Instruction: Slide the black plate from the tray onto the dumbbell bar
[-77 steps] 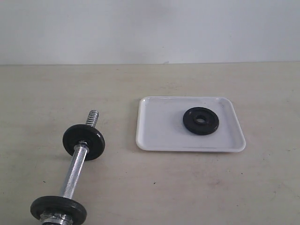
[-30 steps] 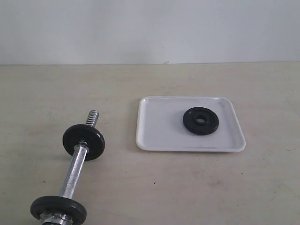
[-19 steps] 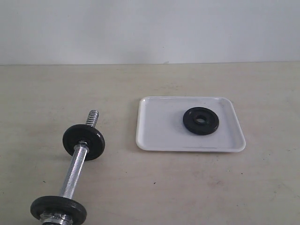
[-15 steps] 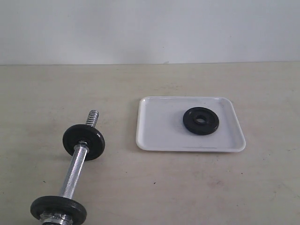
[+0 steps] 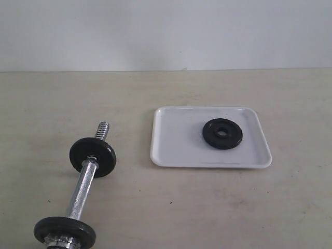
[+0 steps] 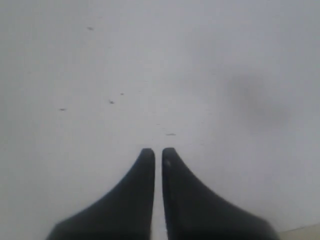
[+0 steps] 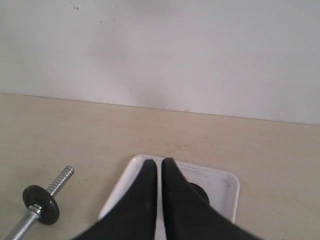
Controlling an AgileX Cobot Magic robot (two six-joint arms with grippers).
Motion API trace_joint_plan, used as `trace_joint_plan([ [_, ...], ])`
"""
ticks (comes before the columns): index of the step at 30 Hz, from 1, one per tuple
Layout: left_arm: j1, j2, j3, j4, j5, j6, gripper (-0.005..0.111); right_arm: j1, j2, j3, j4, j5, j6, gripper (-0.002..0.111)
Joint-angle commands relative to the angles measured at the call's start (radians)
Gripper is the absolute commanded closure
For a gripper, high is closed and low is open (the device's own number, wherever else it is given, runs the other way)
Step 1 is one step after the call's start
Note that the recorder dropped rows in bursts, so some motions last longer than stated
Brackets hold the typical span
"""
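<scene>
Status: not started. black plate [image 5: 222,134] flat in tray [image 5: 171,145], ahead of and below right gripper [image 7: 158,162], untouched. dumbbell bar [image 5: 79,188] well apart from it, threaded end free. right gripper and left gripper [image 6: 157,151]: fingers pressed together, empty. Pickup, transfer and threading are outstanding.

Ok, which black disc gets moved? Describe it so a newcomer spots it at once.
Find the shallow white rectangular plastic tray on the beige table. The small matte-black weight disc lies flat inside it, alone. The other two black discs sit on the shiny chrome dumbbell bar.
</scene>
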Motion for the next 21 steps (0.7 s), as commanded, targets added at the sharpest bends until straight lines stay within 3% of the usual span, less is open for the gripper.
trace_joint_plan([
  [1,0.001,-0.001,0.041,-0.01,0.101,0.005,0.102,0.001,0.0,-0.007,0.012,-0.044,-0.052,0.107],
  [15,0.001,0.147,0.423,-0.01,0.126,-0.122,0.102,0.001,0.003,-0.007,0.012,-0.106,-0.096,0.107],
  [21,0.001,0.191,0.417,-0.01,-0.153,-0.078,0.102,0.001,0.015,-0.007,0.012,-0.11,-0.105,0.107],
])
